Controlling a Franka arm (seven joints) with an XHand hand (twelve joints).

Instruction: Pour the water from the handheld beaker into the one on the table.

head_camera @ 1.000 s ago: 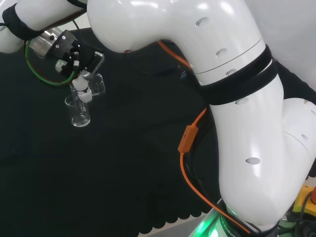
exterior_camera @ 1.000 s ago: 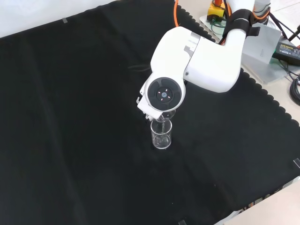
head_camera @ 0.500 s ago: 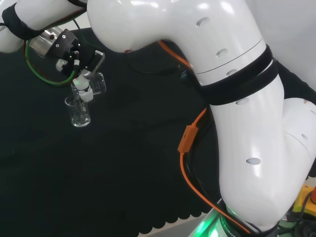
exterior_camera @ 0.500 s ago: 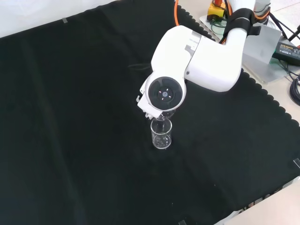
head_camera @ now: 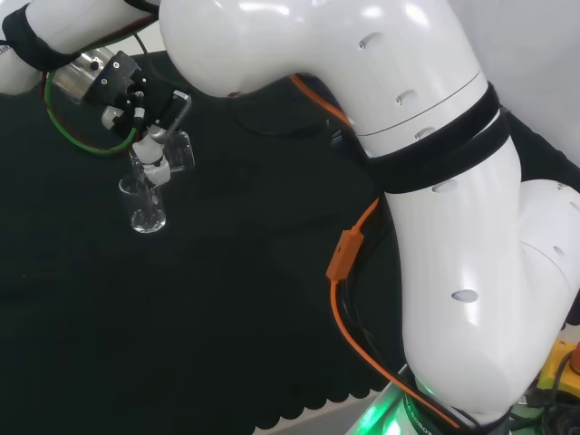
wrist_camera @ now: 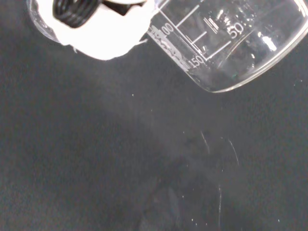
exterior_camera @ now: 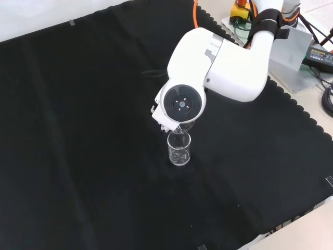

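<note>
Hand: the hand (head_camera: 145, 113) has its fingers curled around the handheld beaker (head_camera: 174, 152) (clear glass, with printed graduation marks in the wrist view).
Handheld beaker: tipped over, directly above the table beaker (head_camera: 146, 208).
Table beaker: upright on the black cloth (exterior_camera: 78, 156), just below the arm's grey-capped link (exterior_camera: 182, 104) in the front view.

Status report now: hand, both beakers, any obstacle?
Hand shut on handheld beaker, tilted above table beaker. Table beaker upright on cloth. No obstacle seen.
</note>
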